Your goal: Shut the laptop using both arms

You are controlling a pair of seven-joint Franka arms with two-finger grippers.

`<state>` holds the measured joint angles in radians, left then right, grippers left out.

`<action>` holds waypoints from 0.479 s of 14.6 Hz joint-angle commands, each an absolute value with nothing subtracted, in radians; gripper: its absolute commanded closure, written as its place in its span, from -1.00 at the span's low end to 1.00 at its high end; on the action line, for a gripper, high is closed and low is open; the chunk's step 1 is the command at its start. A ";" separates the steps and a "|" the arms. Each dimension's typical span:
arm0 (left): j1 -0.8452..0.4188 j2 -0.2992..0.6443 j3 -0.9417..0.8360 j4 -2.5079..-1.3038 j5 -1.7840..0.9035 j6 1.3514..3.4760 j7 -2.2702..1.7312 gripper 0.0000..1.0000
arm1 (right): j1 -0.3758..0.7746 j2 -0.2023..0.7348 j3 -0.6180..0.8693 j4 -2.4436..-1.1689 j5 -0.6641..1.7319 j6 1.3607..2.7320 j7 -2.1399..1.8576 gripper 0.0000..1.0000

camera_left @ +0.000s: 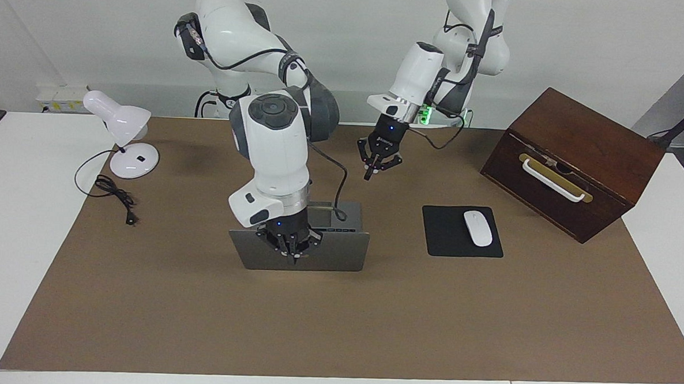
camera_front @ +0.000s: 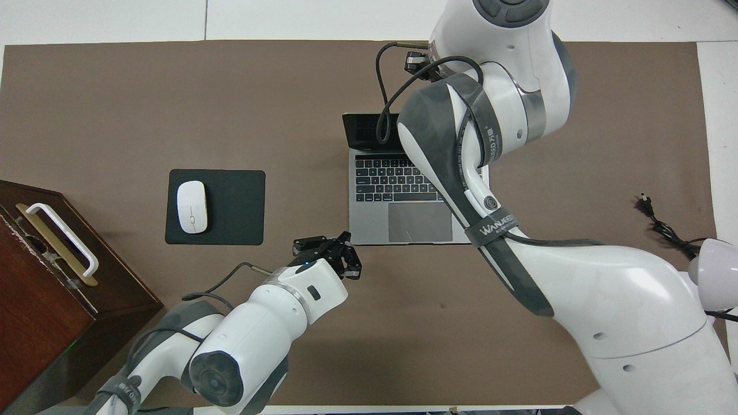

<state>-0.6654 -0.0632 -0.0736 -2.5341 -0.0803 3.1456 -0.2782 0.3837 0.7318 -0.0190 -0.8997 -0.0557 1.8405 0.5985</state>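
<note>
The silver-grey laptop (camera_left: 339, 255) stands open in the middle of the brown mat, its lid upright. The overhead view shows its dark keyboard and grey trackpad (camera_front: 420, 222). My right arm reaches over the laptop. My right gripper (camera_left: 294, 257) is at the middle of the lid's top edge, a little clear of the lid's outer face, its fingers drawn to a point. The arm hides it in the overhead view. My left gripper (camera_left: 372, 171) hangs shut and empty in the air. It is over the mat by the laptop's near corner toward the left arm's end (camera_front: 337, 256).
A black mouse pad (camera_left: 446, 243) with a white mouse (camera_left: 478, 228) lies beside the laptop toward the left arm's end. A dark wooden box (camera_left: 575, 150) with a white handle stands past it. A white desk lamp (camera_left: 122, 130) and its cable (camera_left: 116, 196) sit toward the right arm's end.
</note>
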 commanded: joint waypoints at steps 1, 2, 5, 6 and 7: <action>-0.698 -0.002 -0.058 -2.533 -0.091 3.221 -0.221 1.00 | 0.376 0.719 -0.012 -0.925 -0.063 1.859 0.618 1.00; -0.698 0.027 -0.057 -2.533 -0.089 3.256 -0.201 1.00 | 0.376 0.715 -0.012 -0.931 -0.061 1.861 0.618 1.00; -0.725 0.157 -0.055 -2.533 -0.090 3.431 -0.169 1.00 | 0.376 0.693 -0.011 -0.979 -0.052 1.867 0.620 1.00; -0.733 0.193 -0.055 -2.533 -0.091 3.488 -0.169 1.00 | 0.376 0.690 -0.009 -0.989 -0.052 1.870 0.620 1.00; -0.735 0.218 -0.055 -2.533 -0.091 3.503 -0.167 1.00 | 0.376 0.684 -0.009 -0.992 -0.051 1.870 0.620 1.00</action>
<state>-0.7012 0.1417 -0.0725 -2.5367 -0.0800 3.4155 -0.1942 0.3828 0.7287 -0.0190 -0.9253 -0.0555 1.8431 0.5989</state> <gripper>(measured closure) 0.991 0.991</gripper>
